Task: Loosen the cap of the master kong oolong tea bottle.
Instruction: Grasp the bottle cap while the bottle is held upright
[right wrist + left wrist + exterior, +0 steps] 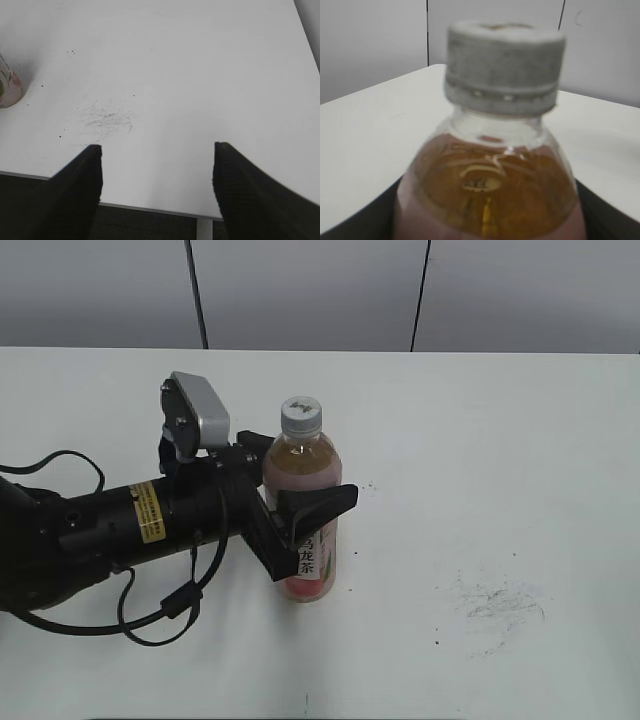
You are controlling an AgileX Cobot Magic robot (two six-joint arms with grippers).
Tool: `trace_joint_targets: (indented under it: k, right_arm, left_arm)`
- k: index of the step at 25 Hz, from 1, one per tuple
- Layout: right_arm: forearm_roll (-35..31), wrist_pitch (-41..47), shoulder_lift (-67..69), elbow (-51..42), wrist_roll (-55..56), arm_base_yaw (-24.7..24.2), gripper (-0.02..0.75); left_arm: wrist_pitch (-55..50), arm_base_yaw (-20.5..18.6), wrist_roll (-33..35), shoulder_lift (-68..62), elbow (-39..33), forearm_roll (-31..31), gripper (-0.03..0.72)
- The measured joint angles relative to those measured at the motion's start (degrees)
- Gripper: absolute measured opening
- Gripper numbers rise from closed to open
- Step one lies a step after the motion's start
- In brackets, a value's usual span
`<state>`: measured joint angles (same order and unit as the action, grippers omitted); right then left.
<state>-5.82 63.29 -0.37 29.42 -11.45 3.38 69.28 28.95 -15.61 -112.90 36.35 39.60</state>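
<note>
On the white desk (520,440), toward its left half and well back from the near edge, the master kong oolong tea bottle (303,475) stands upright. Your left pincer (300,502) clasps it at the label, jaws on either side. Your right pincer (157,172) hangs wide and empty over the desk's near edge, well apart from the bottle. The cap (504,65) sits seated, untouched. To loosen it well, keep the body clamped firm, bring the right pincer squarely over the ribbed side, then twist.
</note>
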Motion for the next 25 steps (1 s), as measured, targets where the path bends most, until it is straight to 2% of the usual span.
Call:
trace_joint_targets:
  k: [13,18,25]
  right_arm:
    - [-0.65,0.00,0.78,0.00,0.00,0.00,0.521]
    - [-7.99,-2.40,9.29,1.02,-0.56,0.00,0.521]
    - [-19.07,-3.46,28.07,6.73,-11.74,0.00,0.521]
  left_arm:
    - [0.00,0.00,0.00,0.00,0.00,0.14,0.445]
    - [0.00,0.00,0.00,0.00,0.00,0.14,0.445]
    - [0.00,0.00,0.00,0.00,0.00,0.14,0.445]
